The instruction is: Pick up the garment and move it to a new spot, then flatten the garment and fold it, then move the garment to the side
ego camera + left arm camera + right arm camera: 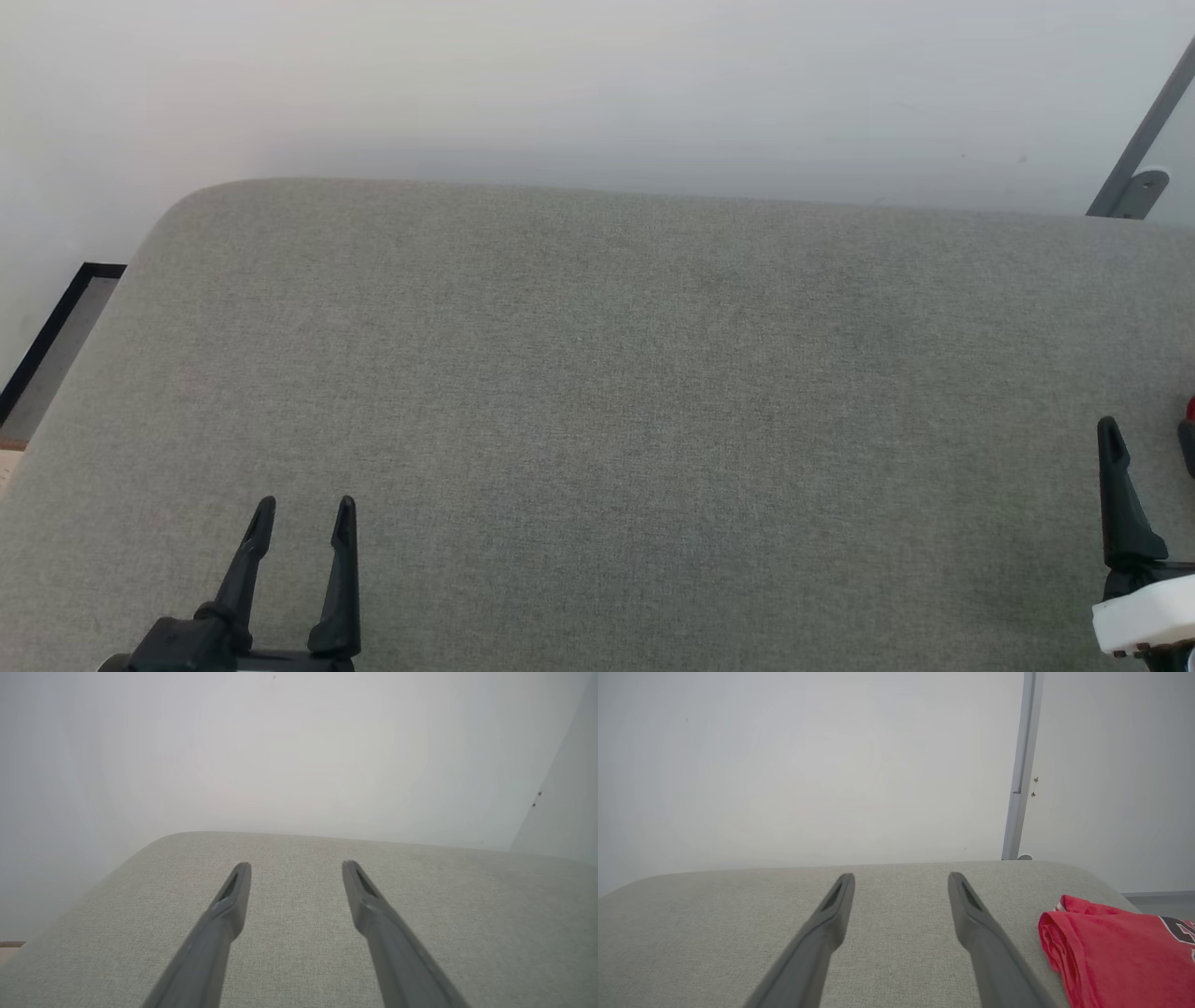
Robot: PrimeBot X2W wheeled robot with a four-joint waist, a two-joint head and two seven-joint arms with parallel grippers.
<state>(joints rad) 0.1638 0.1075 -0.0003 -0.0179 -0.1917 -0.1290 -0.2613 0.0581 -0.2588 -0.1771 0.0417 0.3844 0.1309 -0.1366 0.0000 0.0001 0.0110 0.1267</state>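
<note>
The garment (1115, 952) is red with part of a black white-outlined letter showing. It lies bunched in folds on the grey padded surface (714, 933), at the lower right of the right wrist view, just right of my right gripper (901, 882) and apart from it. That gripper is open with nothing between its fingers. In the head view the right gripper (1148, 434) stands at the right edge, next to a red sliver of the garment (1190, 408). My left gripper (306, 509) is open and empty at the lower left, and in its own wrist view the left gripper (296, 870) hovers over bare fabric.
The grey padded surface (597, 420) spans the head view and has a rounded far-left corner. A white wall stands behind it. A grey metal post (1144, 131) rises at the back right. Floor with a dark strip (51, 345) shows past the left edge.
</note>
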